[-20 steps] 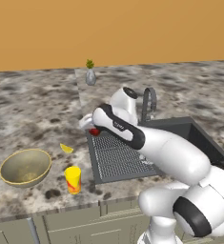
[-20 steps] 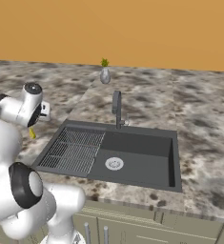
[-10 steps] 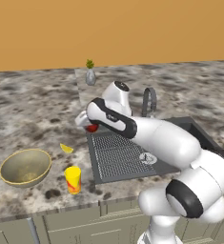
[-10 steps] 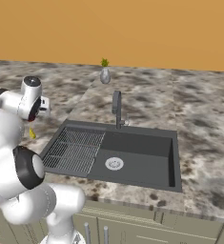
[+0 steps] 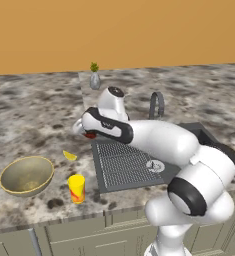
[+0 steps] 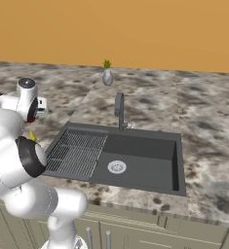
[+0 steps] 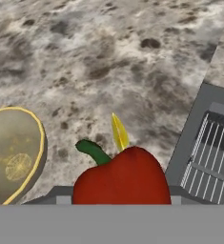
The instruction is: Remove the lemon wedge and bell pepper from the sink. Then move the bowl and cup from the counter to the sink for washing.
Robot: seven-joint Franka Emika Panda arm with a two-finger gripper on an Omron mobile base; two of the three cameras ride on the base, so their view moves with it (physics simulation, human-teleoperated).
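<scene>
The robot's claw (image 5: 87,131) is up over the counter (image 5: 34,115), just to the left of the sink (image 6: 135,155). It is holding the bell pepper (image 7: 122,177), closed on its two sides. In the hand view the red pepper sits big at the bottom, with its green stem bending up to the left. In the left base view only a bit of red peeks out by the claw. The lemon wedge (image 5: 69,155) lies on the counter, out of the sink, between the bowl (image 5: 26,175) and the ribbed drainboard (image 5: 126,165). In the hand view the wedge pokes out just behind the pepper. The bowl sits on the counter, at the left of the hand view, and has speckles inside. The yellow cup (image 5: 77,188) stands up straight on the counter, near the front edge, just right of the bowl. The sink has a grey faucet (image 6: 119,111) at its back. A small grey vase (image 6: 107,75) with a green plant stands far back by the wall.
</scene>
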